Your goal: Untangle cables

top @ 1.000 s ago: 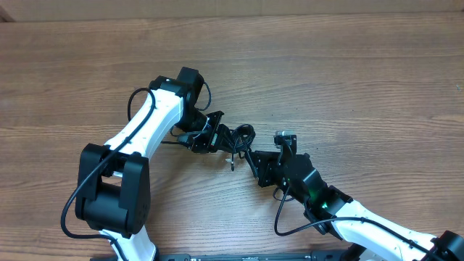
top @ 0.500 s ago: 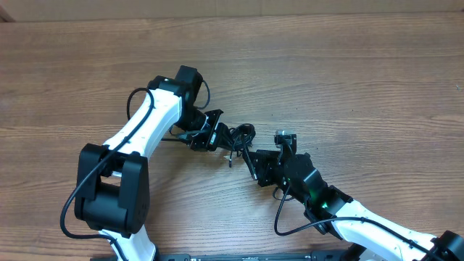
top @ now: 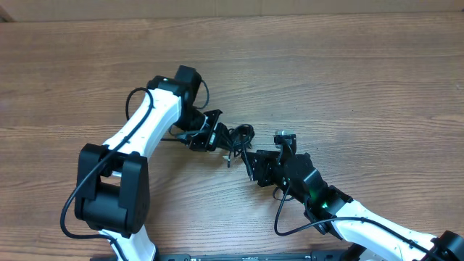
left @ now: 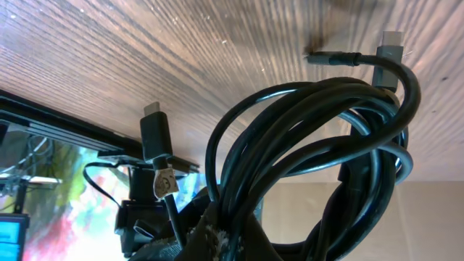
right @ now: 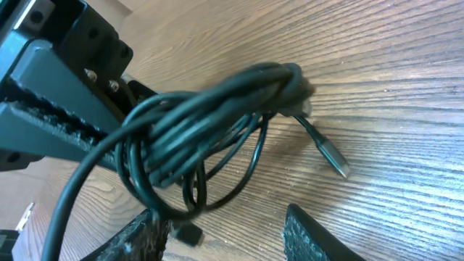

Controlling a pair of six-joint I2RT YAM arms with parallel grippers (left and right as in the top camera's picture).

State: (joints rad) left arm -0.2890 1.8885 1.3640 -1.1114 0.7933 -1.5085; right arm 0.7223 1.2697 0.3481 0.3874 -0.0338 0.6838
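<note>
The cables [top: 238, 133] are thin black cords wound into one coiled bundle [left: 319, 130], held just above the wooden table. My left gripper [top: 219, 135] is shut on the bundle's near side, and its jaws [left: 239, 243] pinch several strands. A plug end with a small tag [left: 156, 134] hangs beside the jaws. My right gripper [top: 250, 164] stands open below and right of the bundle [right: 210, 123]. Its fingers [right: 141, 235] are spread, with the coil's lowest loop just above the left one. Another plug [right: 332, 158] end hangs from the bundle ahead of the right gripper.
The wooden table [top: 348, 80] stretches wide around both arms. The left arm's white link [top: 148, 123] reaches in from the lower left, the right arm [top: 326, 199] from the lower right. The left gripper's black body [right: 51, 94] fills the right wrist view's upper left.
My right gripper's jaws have spread apart. The left gripper stays shut on the coil in the same place.
</note>
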